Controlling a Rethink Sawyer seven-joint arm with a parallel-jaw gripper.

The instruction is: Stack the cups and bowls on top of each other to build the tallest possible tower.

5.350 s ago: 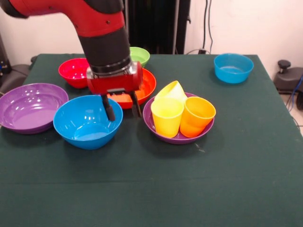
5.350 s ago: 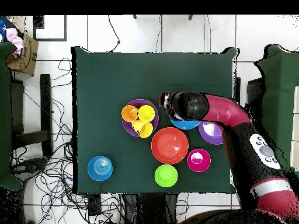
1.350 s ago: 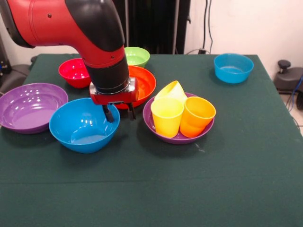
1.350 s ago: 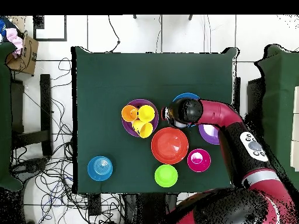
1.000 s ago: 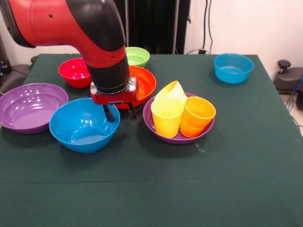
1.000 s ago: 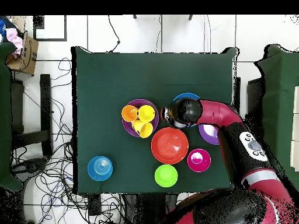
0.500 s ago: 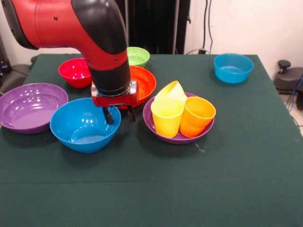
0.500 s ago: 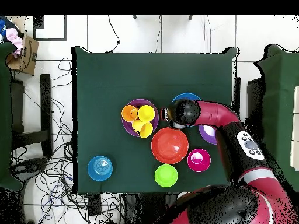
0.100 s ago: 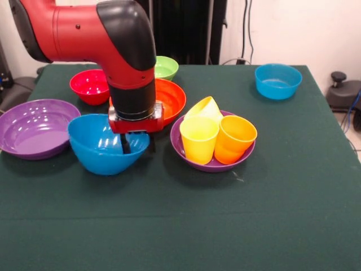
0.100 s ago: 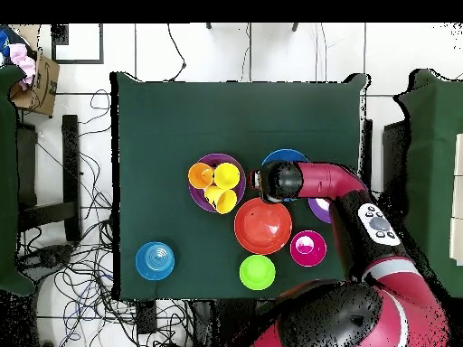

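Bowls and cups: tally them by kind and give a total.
Bowls: 7 — purple, purple under the cups, big blue, small blue, orange, red, green.
Cups: 3 — yellow, orange, tipped yellow.
Total: 10.

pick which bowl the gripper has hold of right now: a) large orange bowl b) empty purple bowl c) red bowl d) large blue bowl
d, the gripper is clamped on the rim of the large blue bowl, which sits tilted beside the purple bowl; the other bowls lie flat and untouched.
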